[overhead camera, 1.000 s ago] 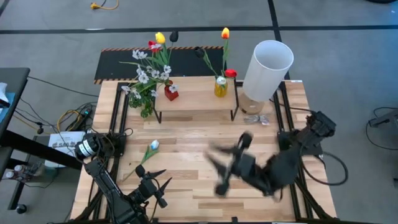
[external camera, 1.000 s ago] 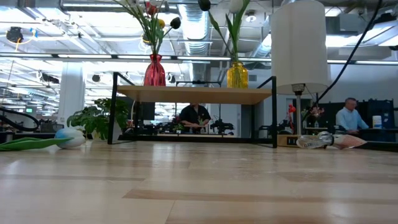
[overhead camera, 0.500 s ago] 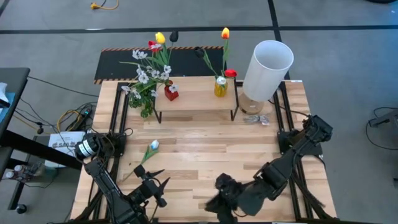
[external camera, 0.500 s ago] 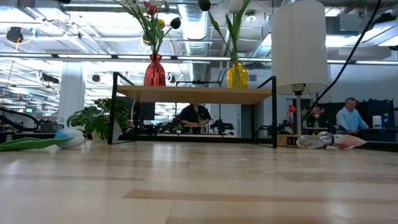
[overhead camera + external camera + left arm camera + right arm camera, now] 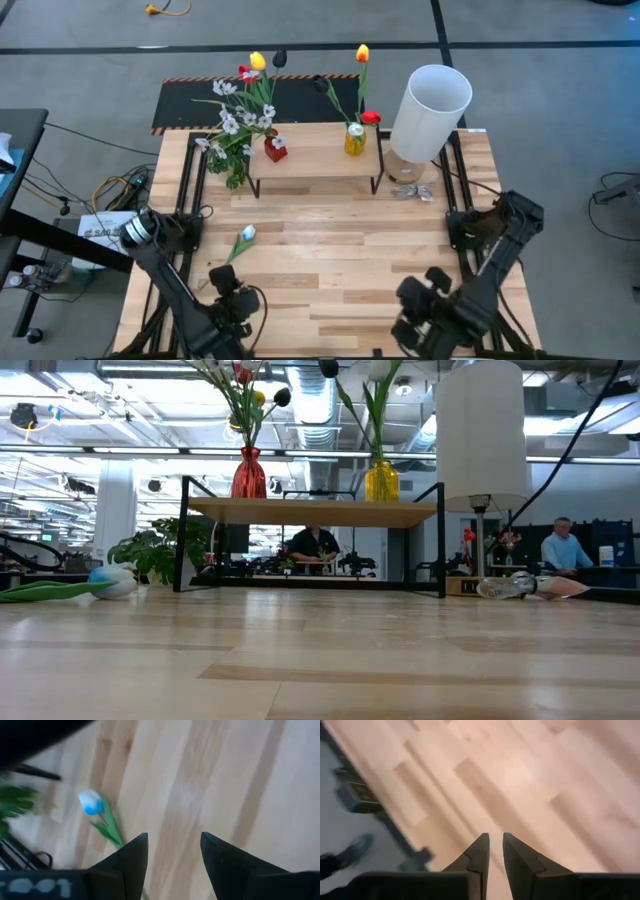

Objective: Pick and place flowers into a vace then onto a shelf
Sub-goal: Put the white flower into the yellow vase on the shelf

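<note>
On the shelf point(image 5: 315, 162) we saw red vase point(image 5: 275, 150) and yellow vase point(image 5: 355, 139) holding flowers point(image 5: 243, 100). A white-blue tulip point(image 5: 246, 234) lay on the desk point(image 5: 330, 250), ahead of the left gripper point(image 5: 172, 845), fingers open, empty. Right gripper point(image 5: 493, 851): fingers nearly closed, empty.

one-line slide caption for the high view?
Two vases of flowers on the shelf; one white tulip left on the table, both tools retracted.

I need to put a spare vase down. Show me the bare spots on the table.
The widest bare patch is mid-table, bordered by the shelf, the loose tulip and the right claw. Crowded: the shelf with red vase and yellow vase, and the lamp corner.
</note>
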Robot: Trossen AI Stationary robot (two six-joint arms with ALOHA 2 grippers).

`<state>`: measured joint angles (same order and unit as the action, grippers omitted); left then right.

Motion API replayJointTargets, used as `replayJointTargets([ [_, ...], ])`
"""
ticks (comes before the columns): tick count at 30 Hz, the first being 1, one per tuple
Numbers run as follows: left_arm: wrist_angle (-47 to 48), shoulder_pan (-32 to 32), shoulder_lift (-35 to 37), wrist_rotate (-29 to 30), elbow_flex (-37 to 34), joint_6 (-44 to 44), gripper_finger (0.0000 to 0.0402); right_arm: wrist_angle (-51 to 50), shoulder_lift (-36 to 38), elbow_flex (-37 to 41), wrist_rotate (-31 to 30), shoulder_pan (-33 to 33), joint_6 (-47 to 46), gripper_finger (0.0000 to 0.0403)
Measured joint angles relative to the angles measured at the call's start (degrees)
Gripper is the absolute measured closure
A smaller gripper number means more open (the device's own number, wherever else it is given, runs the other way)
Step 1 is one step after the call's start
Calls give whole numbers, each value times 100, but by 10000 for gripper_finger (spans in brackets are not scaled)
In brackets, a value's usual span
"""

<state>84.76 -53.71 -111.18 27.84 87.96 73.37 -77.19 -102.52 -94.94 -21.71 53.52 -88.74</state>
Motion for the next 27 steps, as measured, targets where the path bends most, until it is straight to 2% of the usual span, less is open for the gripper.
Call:
replayJointTargets([
  [6, 111, 276, 924, -468, -2, -62, 247, 51, -3, 607, -426, 595, -603, 360],
  [11, 301, 507, 1836, -986, -3, 239, 276, 827, -7, 1192, -457, 831, -879, 360],
  [17, 365, 802, 2718, -786, -63, 682, 299, 1559, -4, 1484, -506, 898, -873, 361],
  [20, 201, 940, 3148, -851, -540, 931, 307, 1724, -4, 1484, -813, 902, -836, 361],
  [27, -1191, 1129, 3949, -1684, -2561, 1108, 324, 1953, -4, 1484, -1139, 902, -825, 361],
])
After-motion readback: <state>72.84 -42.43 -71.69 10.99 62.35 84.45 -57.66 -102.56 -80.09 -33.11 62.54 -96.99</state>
